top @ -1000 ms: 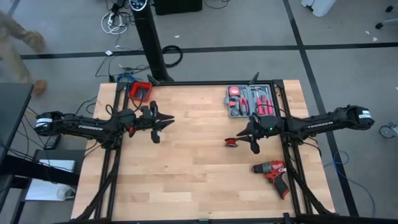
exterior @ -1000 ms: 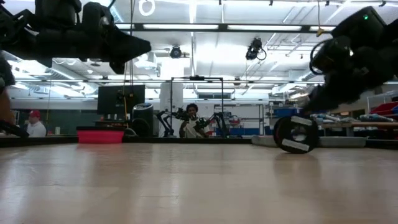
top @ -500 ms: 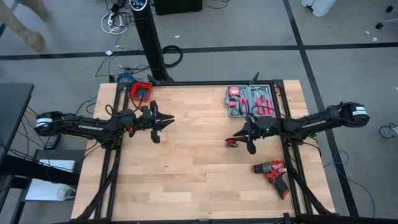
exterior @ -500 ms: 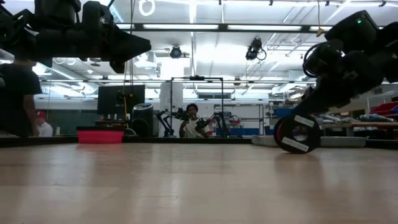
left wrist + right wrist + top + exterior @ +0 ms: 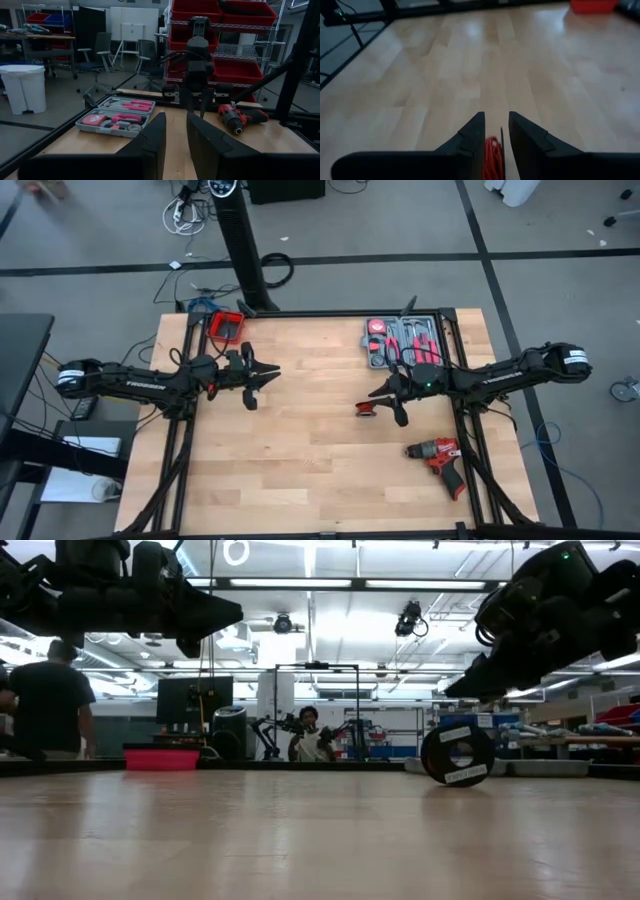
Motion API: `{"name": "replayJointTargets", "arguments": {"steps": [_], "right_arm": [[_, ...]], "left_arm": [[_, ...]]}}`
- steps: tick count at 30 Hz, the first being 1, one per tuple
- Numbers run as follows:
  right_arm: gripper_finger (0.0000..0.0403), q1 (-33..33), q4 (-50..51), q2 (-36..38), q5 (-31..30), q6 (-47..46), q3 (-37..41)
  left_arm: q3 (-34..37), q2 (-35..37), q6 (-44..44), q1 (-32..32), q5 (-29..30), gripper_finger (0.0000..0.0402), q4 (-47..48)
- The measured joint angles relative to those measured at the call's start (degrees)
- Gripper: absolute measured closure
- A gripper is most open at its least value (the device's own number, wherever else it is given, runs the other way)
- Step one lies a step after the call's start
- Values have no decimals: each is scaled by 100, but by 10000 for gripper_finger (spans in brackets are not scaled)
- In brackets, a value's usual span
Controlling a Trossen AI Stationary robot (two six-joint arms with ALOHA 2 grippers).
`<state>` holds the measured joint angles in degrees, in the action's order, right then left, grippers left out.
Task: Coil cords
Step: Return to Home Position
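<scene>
The cord is thin red wire wound on a small black-sided spool [image 5: 366,408]. The spool stands on its rim on the table, right of centre, its flat face [image 5: 458,753] toward the near edge. My right gripper [image 5: 377,396] hovers just above it, slanting down toward the table's left. Its fingers [image 5: 496,116] are a little apart, and the red winding [image 5: 492,152] shows through the gap below them. In the low view a strip of background separates the gripper [image 5: 455,692] from the spool's top. My left gripper [image 5: 275,373] waits left of centre, raised, level, narrowly open and empty [image 5: 176,116].
A grey tool case [image 5: 403,343] with red-handled tools lies at the far right. A red drill [image 5: 440,455] lies near the right front. A red bin [image 5: 226,326] sits at the far left corner. A person [image 5: 45,700] stands beyond the table.
My right gripper has moved a little toward the table's left edge and risen off the spool, which its fingers overlapped before. The spool has rolled a short way toward the left and now stands upright, clear below the fingers.
</scene>
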<state>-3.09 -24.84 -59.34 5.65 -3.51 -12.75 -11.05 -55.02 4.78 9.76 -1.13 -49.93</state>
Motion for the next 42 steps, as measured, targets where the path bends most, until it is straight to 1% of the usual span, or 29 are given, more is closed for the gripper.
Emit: {"name": "replayJointTargets", "arguments": {"steps": [4, 7, 13, 18, 21, 24, 28, 32, 37, 42], "right_arm": [[316, -2, -275, 8, 0, 68, 0], [315, -2, -412, 10, 0, 68, -2], [316, -2, -406, 10, 0, 70, -2], [314, -2, -416, 10, 0, 69, -2], [314, -2, -420, 10, 0, 70, -2], [314, -2, -425, 12, 0, 69, -2], [314, -2, -410, 367, -1, 68, 21], [314, -2, -374, 1018, 0, 68, 28], [314, -2, -387, 1816, 0, 68, 28], [314, -2, -407, 2405, 0, 68, 28]], "left_arm": [[2, 10, -1, 0, 0, 321, 5], [39, 146, -1, 0, 0, 321, -3], [560, 892, 2, 0, 1, 321, -2], [1036, 1372, 2, 0, 0, 321, 14], [1056, 1668, 10, 2, 5, 321, 336], [1056, 1987, 8, 2, 7, 321, 247], [1056, 2503, 8, 2, 6, 321, 248], [1058, 2893, 6, 2, 6, 321, 445], [1058, 3281, 4, 2, 4, 321, 837], [1058, 3631, 4, 2, 2, 321, 1529]]}}
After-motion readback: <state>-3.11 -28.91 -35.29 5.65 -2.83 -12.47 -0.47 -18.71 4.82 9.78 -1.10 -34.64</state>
